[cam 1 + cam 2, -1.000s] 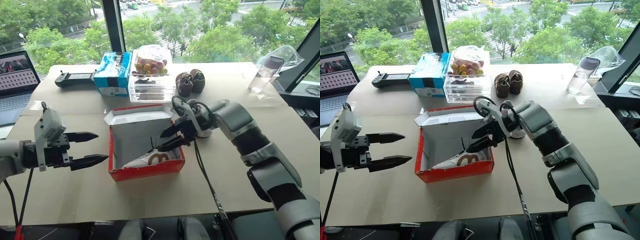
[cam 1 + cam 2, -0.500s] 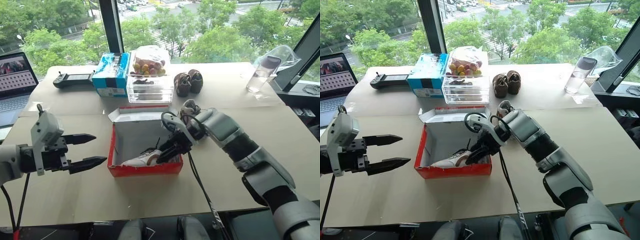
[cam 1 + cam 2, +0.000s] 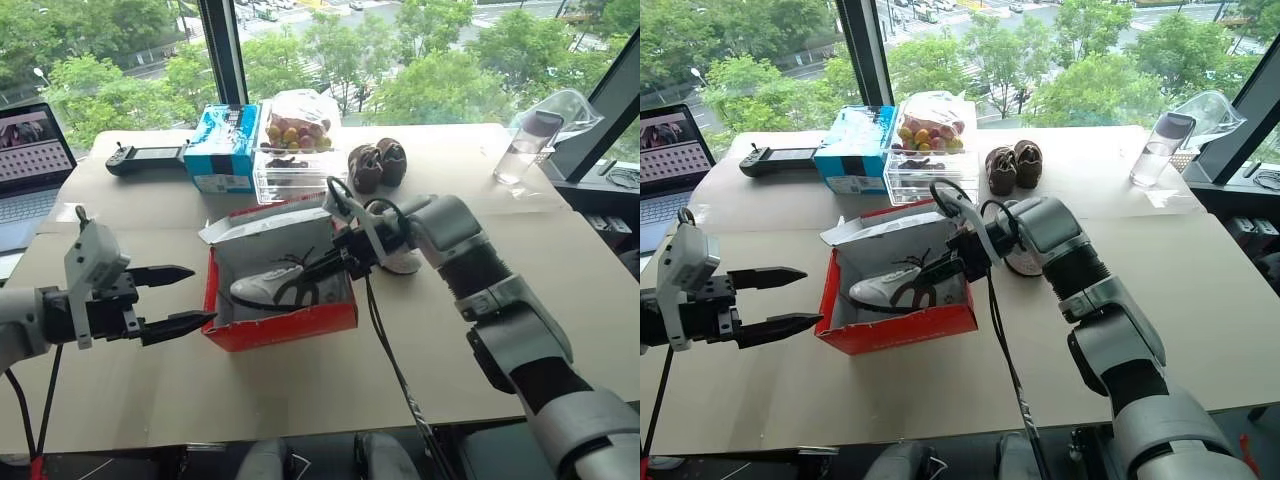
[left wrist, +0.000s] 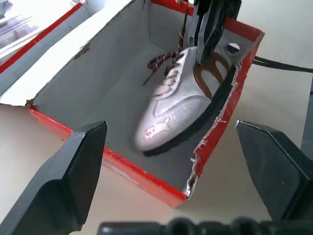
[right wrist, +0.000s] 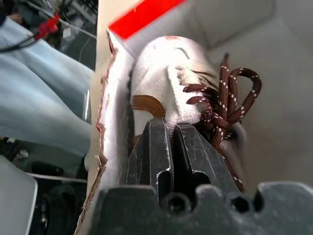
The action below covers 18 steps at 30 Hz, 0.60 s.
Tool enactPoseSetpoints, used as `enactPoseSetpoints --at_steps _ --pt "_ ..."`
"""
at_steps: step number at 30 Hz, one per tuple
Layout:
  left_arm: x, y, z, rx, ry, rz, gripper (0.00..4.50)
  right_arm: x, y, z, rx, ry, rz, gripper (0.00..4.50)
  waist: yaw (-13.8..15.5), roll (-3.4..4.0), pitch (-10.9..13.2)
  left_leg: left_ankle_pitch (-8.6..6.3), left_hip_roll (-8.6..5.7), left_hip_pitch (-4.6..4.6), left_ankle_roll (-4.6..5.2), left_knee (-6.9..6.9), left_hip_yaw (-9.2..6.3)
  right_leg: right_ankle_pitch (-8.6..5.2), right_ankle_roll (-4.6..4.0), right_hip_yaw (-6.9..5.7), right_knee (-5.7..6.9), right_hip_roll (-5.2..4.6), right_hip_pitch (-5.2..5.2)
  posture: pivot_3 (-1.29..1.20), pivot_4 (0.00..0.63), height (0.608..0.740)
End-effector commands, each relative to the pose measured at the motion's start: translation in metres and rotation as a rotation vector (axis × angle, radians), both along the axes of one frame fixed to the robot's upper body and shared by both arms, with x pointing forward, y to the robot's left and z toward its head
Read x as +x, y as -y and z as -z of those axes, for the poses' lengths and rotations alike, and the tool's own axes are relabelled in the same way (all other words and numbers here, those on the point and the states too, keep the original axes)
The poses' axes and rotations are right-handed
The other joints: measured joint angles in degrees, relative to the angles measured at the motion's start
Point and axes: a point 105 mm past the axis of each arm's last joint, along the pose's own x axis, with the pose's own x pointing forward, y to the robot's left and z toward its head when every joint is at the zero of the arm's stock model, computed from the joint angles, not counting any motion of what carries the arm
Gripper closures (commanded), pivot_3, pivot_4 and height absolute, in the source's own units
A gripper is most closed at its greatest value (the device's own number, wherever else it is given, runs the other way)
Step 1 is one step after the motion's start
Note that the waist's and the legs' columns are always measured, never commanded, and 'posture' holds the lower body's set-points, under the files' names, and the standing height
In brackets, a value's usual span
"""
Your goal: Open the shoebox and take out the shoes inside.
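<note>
Beyond the tall windows stand green trees, and before them a wide tan table (image 3: 120,390) carries everything, the clutter pushed to its far side so the near part serves the work. Near the table's middle sits the red shoebox (image 3: 285,325), its hinged lid (image 3: 262,222) thrown back toward the windows so the white inside is reachable from above. One white sneaker (image 3: 268,287) with a brown side stripe and dark laces sits tilted inside the box, toe toward the robot's left, apparently being adjusted in place. The right gripper (image 3: 322,267) has its fingers pressed together on the sneaker's heel end. The left gripper (image 3: 188,297) waits just left of the box, fingers spread wide, holding nothing, seemingly ready to steady the box.
</note>
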Motion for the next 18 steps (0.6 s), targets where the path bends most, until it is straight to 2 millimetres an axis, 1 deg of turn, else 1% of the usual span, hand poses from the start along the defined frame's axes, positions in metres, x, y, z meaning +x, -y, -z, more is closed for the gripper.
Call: enactPoseSetpoints --at_steps 1,3,4,6,9,11,14,15,18 --pt "0.002 0.003 -0.007 -0.003 0.038 0.025 0.00 0.002 0.007 -0.041 0.180 -0.053 0.050 4.46 0.1 0.00 0.0 0.00 0.00 0.00 0.00 -0.01 0.00 0.00 0.00 -0.01 0.00 0.00 0.01 0.00 0.150 0.740" --pt "0.003 0.003 -0.008 -0.003 0.038 0.029 0.00 0.002 0.011 -0.060 0.283 -0.136 0.076 4.46 0.2 0.00 0.0 0.00 -0.01 -0.03 0.00 -0.02 -0.01 0.00 0.00 -0.04 -0.02 0.00 0.01 0.00 0.150 0.740" --pt "0.003 0.004 -0.007 -0.002 0.038 0.031 0.00 0.003 0.014 -0.065 0.314 -0.160 0.092 4.46 0.2 0.00 0.0 0.00 -0.01 -0.05 0.01 -0.02 -0.01 0.00 0.00 -0.04 -0.02 -0.01 0.01 0.00 0.150 0.740" --pt "0.004 0.004 -0.007 -0.002 0.037 0.036 0.00 0.004 0.016 -0.069 0.345 -0.188 0.121 4.46 0.2 0.00 0.0 -0.01 -0.01 -0.07 0.01 -0.01 -0.01 0.01 0.00 -0.04 -0.02 0.00 0.00 0.00 0.150 0.740" --pt "0.006 0.005 -0.007 0.000 0.037 0.043 0.00 0.007 0.019 -0.070 0.379 -0.238 0.168 4.46 0.1 0.00 0.0 -0.01 -0.01 -0.05 0.02 -0.06 -0.01 0.01 0.00 -0.04 -0.03 0.00 0.00 0.00 0.150 0.740" --pt "0.008 0.005 -0.008 0.000 0.040 0.048 0.00 0.006 0.018 -0.058 0.365 -0.251 0.190 4.46 0.0 -0.01 0.0 -0.01 -0.01 -0.06 0.02 -0.06 0.00 0.01 0.00 -0.03 -0.02 0.00 -0.01 0.00 0.150 0.740" --pt "0.010 0.006 -0.008 0.004 0.040 0.055 0.00 0.000 0.010 -0.035 0.316 -0.245 0.202 4.46 0.1 -0.01 0.0 -0.01 -0.01 -0.04 0.02 -0.06 -0.01 0.01 0.01 -0.04 -0.03 0.00 0.02 0.00 0.150 0.740" --pt "0.010 0.006 -0.008 0.004 0.040 0.057 0.00 -0.001 0.008 -0.031 0.305 -0.241 0.205 4.46 0.0 -0.01 0.0 -0.02 -0.01 -0.04 0.03 -0.06 0.00 0.01 0.01 -0.04 -0.02 0.00 0.02 0.00 0.150 0.740" --pt "0.010 0.005 -0.008 0.007 0.037 0.060 0.00 -0.001 -0.001 0.000 0.191 -0.098 0.237 4.46 0.0 -0.01 0.0 -0.01 -0.02 -0.09 0.03 -0.06 0.00 0.01 0.01 -0.02 0.00 0.00 -0.04 0.00 0.150 0.740"
